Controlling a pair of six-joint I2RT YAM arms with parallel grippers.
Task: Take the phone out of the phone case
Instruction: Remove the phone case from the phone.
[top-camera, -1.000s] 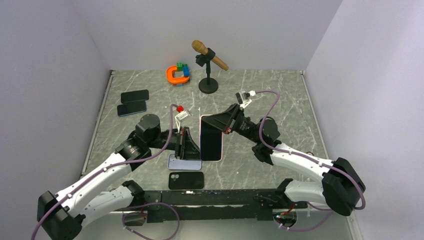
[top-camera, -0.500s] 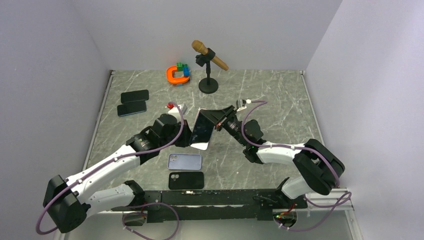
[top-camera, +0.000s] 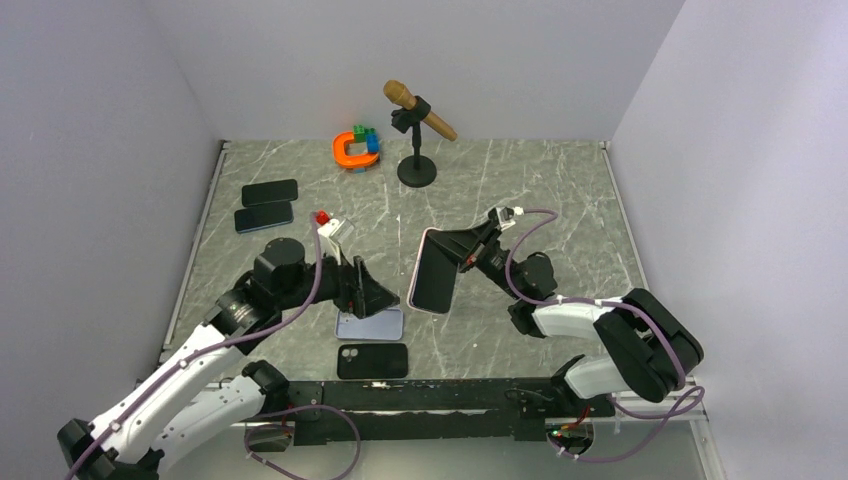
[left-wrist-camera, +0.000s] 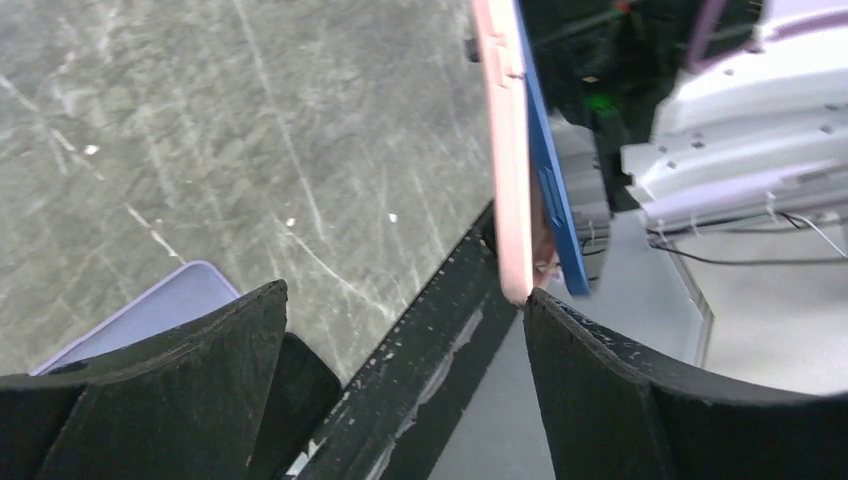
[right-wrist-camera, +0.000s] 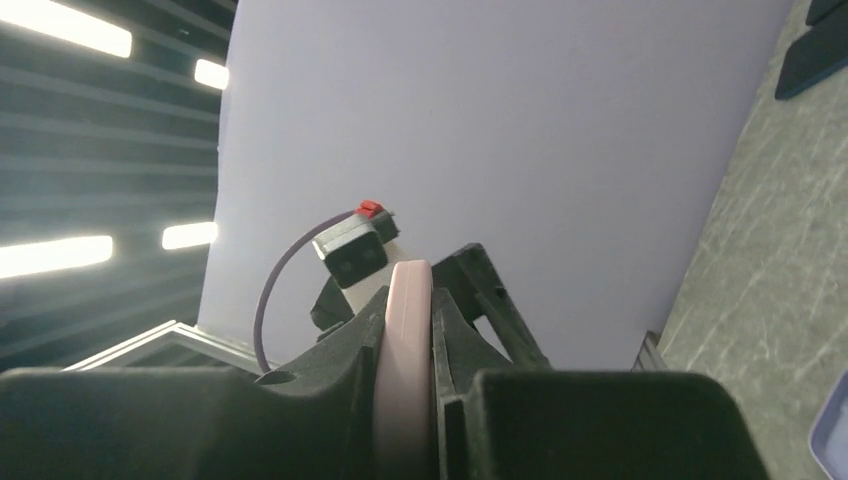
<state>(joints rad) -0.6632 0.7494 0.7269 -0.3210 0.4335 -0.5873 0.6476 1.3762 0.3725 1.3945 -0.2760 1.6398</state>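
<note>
The phone case (top-camera: 432, 275) is pink and hangs almost upright above the table's middle, dark screen facing the top camera. My right gripper (top-camera: 462, 248) is shut on its upper right edge. The right wrist view shows the pink edge (right-wrist-camera: 404, 340) pinched between both pads. Seen from the left wrist, the blue phone (left-wrist-camera: 548, 170) stands a little apart from the pink case (left-wrist-camera: 500, 150) at the lower corner. My left gripper (top-camera: 385, 298) is just left of the case, open and holding nothing. Its right fingertip (left-wrist-camera: 560, 320) sits right under the case's corner.
A lavender case (top-camera: 372, 325) and a black case (top-camera: 372, 360) lie flat under my left gripper, near the front rail. Two dark phones (top-camera: 268, 203) lie at the back left. An orange and blue toy (top-camera: 357, 148) and a microphone stand (top-camera: 417, 170) are at the back.
My left gripper let go of the cased phone, opened wide and drew back to the left. The right gripper swung the case right and more upright, still gripping it.
</note>
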